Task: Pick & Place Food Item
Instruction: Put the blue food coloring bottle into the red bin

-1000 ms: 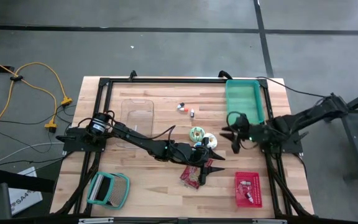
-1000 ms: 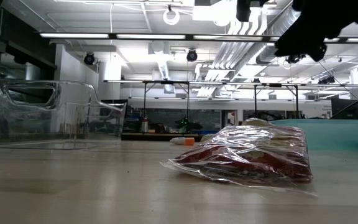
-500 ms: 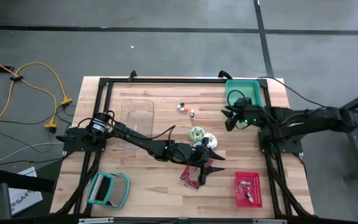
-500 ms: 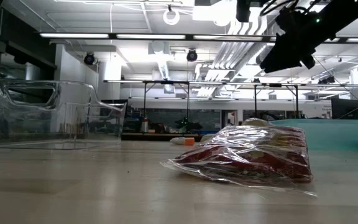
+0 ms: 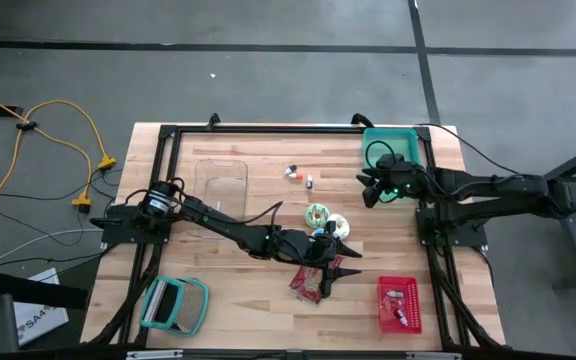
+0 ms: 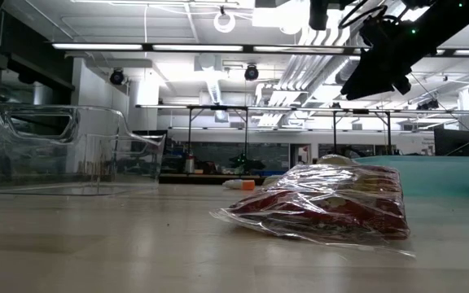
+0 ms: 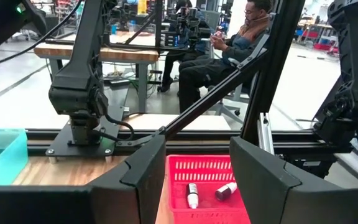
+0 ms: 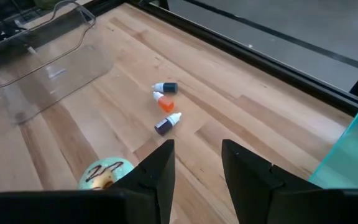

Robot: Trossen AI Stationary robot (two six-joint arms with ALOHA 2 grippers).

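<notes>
Cellophane-wrapped food packet (image 5: 313, 280) lies mid-table under my spread, empty left claw (image 5: 336, 262), so I judge lowering and pinching comes next while my parted right claw (image 5: 369, 192) waits beside the teal bin (image 5: 393, 150).

Both arms (image 5: 228, 228) are matte black, trailing black cables, with blocky angular end effector fingers (image 8: 157, 171).

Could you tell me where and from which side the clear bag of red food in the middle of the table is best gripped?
Probably at the bag of red food's domed middle, coming from above: it lies flat and its thin crinkled edges give little hold. The left claw hovers open right over it; the right claw, also open, waits by the teal bin.
</notes>
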